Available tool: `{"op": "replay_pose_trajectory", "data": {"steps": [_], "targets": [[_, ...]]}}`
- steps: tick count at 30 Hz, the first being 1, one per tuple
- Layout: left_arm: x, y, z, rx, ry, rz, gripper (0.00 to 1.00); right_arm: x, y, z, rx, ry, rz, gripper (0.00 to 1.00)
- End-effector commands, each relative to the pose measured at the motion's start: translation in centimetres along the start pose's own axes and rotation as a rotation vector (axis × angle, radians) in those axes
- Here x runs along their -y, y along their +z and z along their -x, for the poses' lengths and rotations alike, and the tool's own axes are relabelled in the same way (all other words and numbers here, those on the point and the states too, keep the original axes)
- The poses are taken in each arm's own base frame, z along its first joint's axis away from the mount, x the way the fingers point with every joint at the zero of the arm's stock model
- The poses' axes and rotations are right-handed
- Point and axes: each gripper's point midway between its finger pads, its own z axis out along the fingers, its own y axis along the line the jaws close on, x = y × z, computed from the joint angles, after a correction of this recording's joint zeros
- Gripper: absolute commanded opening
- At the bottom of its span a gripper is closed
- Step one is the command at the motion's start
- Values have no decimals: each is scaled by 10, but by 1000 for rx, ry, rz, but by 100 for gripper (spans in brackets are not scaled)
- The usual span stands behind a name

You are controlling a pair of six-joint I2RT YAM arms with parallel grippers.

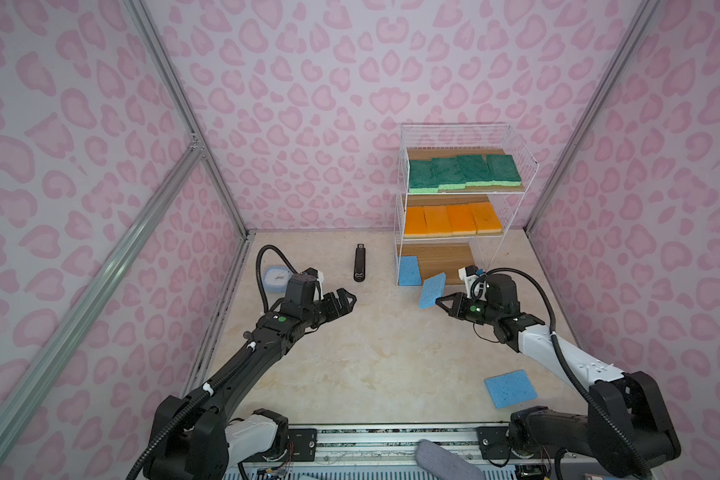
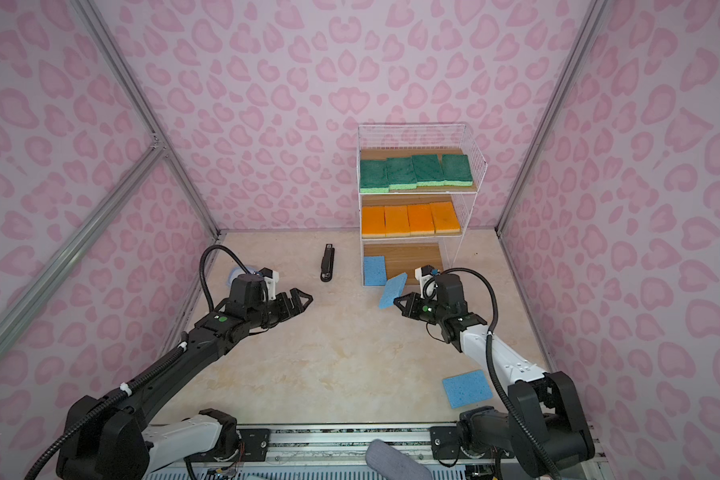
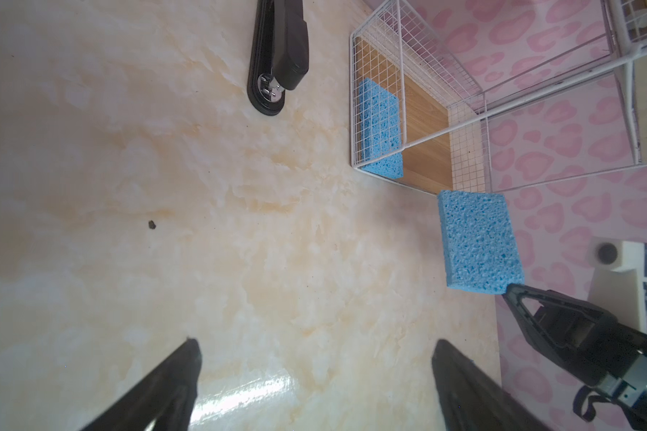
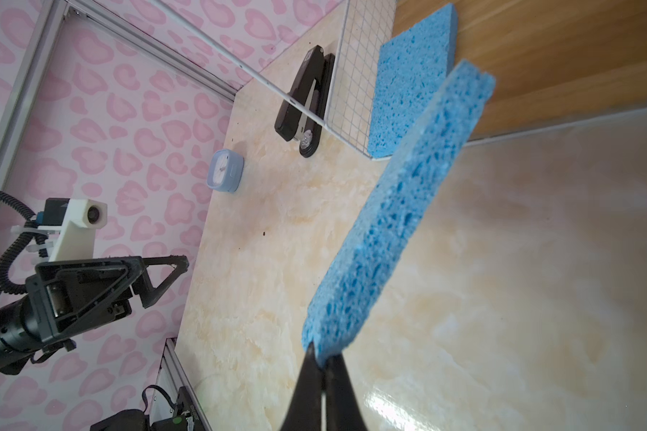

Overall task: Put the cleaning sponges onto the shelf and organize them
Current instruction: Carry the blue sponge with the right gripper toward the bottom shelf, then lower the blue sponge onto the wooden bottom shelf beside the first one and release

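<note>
The right arm reaches forward from its base toward the shelf point(image 1: 445, 259), forearm sloping down and wrist level. The right gripper point(image 1: 436, 302) is clamped tight on the near edge of a blue sponge point(image 1: 432, 290). That sponge hangs tilted, clear of the table point(image 1: 350, 365), with its far end just in front of the lowest board. The left arm stretches long and low over the table's left side. The left gripper point(image 3: 316, 341) is spread wide with nothing between its fingers, and it points toward the held sponge from well apart.

On the shelf, four green sponges point(image 1: 464, 172) sit side by side on the top board and four orange sponges point(image 1: 452, 220) on the middle one. A second blue sponge point(image 1: 408, 271) lies flat at the bottom board's left end. A third blue sponge point(image 1: 510, 387) lies on the table beside the right arm's base.

A black stapler point(image 1: 359, 264) lies left of the shelf, and the pale mark at its near end is too small to read. A small blue device point(image 4: 225, 171) with a white face sits behind the left gripper, and its face shows nothing I can read.
</note>
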Motion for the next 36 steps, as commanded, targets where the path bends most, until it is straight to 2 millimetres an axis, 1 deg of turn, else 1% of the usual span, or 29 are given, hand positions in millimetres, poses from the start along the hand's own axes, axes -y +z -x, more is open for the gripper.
{"op": "replay_pose_trajectory", "data": {"steps": [1,3,5,7,9,12,15,17,20,27,32,36], "targets": [[1,0,4,12,25,4,98,6,1,11,-31,-36,-6,0],[0,-1,5,14,33,10,97,17,4,28,-11,-26,-25,0],[-2,-2,5,15,38,22,97,29,12,36,-13,4,-29,0],[-2,-1,5,13,39,24,97,47,23,39,-31,49,-41,0],[-1,1,5,6,35,19,97,70,38,38,-63,100,-76,0],[0,2,4,1,35,17,97,95,58,38,-95,144,-131,0],[1,0,5,3,38,15,97,117,65,39,-121,139,-251,0],[1,-1,4,5,38,14,97,125,68,41,-135,123,-313,0],[0,-2,3,7,41,15,97,134,69,44,-140,110,-380,3],[-5,-4,-1,4,38,24,97,150,74,56,-109,108,-445,6],[-5,-9,0,14,48,33,97,153,72,68,-79,114,-442,6],[-4,-11,1,19,53,36,97,148,78,76,-74,107,-410,7]]}}
